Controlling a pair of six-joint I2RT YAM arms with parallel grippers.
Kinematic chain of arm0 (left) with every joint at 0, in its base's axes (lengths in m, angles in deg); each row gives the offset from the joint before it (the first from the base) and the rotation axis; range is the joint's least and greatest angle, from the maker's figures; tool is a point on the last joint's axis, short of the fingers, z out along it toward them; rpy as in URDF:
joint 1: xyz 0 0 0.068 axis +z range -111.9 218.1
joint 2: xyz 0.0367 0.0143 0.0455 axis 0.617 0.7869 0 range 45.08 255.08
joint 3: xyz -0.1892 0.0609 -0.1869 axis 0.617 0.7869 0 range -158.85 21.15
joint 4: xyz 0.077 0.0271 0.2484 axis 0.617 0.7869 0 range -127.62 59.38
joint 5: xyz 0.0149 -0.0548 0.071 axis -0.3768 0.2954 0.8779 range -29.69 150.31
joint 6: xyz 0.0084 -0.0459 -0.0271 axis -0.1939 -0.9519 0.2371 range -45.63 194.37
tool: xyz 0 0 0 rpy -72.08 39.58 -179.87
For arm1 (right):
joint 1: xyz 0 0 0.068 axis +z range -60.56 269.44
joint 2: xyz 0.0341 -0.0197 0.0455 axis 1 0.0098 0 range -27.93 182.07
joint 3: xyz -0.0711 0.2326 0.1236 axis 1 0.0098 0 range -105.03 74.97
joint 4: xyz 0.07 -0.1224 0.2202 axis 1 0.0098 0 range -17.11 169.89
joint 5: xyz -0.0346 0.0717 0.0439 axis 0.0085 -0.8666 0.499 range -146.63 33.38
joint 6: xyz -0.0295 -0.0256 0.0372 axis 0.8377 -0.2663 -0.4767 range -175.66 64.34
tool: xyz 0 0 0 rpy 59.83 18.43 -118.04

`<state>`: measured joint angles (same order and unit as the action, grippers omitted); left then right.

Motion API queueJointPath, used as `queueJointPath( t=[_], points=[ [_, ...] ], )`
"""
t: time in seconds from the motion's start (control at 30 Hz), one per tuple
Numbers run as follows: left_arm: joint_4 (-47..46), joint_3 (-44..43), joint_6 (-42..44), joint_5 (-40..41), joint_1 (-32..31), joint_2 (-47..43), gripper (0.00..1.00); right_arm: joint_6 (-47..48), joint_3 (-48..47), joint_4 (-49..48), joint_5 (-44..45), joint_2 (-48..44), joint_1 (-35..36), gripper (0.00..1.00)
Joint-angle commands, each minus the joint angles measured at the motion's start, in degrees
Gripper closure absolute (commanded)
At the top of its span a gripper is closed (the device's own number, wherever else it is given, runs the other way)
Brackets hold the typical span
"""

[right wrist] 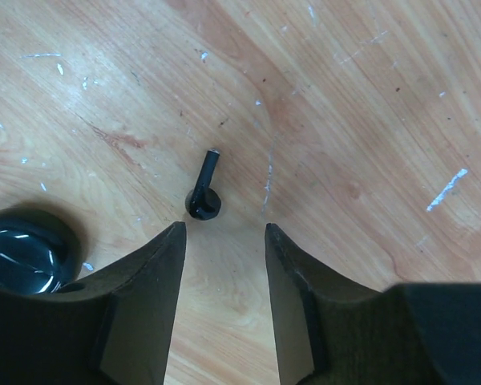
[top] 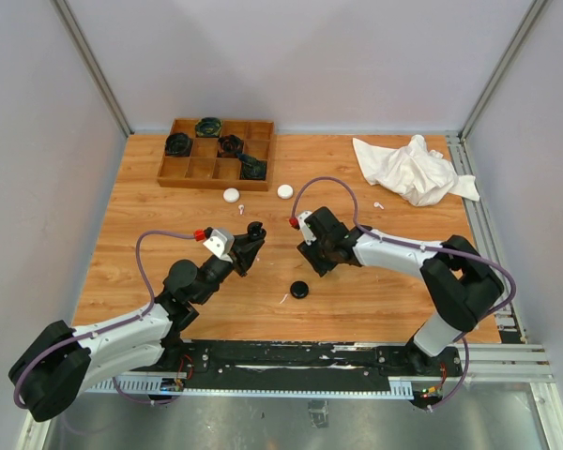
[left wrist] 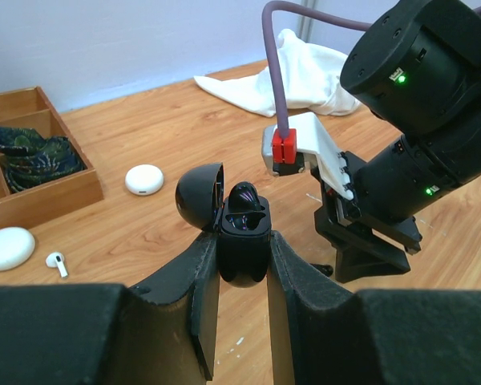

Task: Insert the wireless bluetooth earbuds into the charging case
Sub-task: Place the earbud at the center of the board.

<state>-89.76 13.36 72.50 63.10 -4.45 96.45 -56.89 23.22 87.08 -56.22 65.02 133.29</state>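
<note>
My left gripper (left wrist: 243,241) is shut on a black charging case (left wrist: 242,255) and holds it up off the table; the case also shows in the top view (top: 255,229). Its lid (left wrist: 199,196) is swung open to the left, and a black earbud (left wrist: 244,198) sits in one well. My right gripper (right wrist: 224,228) is open and empty, pointing down at the table. A loose black earbud (right wrist: 204,196) lies just beyond its left fingertip, stem pointing away. In the top view the right gripper (top: 311,265) hovers right of the left gripper (top: 253,236).
A closed black case (top: 300,289) lies near the right gripper and shows in the right wrist view (right wrist: 20,255). Two white cases (top: 231,195) (top: 285,190) and white earbuds (top: 241,208) (top: 378,204) lie farther back. A wooden tray (top: 190,169) is back left, a white cloth (top: 413,169) back right.
</note>
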Motion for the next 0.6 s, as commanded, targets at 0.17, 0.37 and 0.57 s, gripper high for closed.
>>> queueJointPath(
  t=[0.17, 0.37, 0.57],
  points=[
    [-1.76, 0.43, 0.46, 0.08, 0.32, 0.15, 1.00, 0.27, -1.28, -0.22, 1.81, 1.40, 0.17, 0.52],
    [-1.59, 0.50, 0.68, 0.34, 0.35, -0.05, 1.00, -0.25, -2.09, -0.57, 6.23, 3.23, -1.07, 0.50],
    [-1.74, 0.41, 0.71, 0.47, 0.35, 0.28, 1.00, 0.61, -2.74, 0.30, 7.93, 2.68, -2.90, 0.48]
  ],
)
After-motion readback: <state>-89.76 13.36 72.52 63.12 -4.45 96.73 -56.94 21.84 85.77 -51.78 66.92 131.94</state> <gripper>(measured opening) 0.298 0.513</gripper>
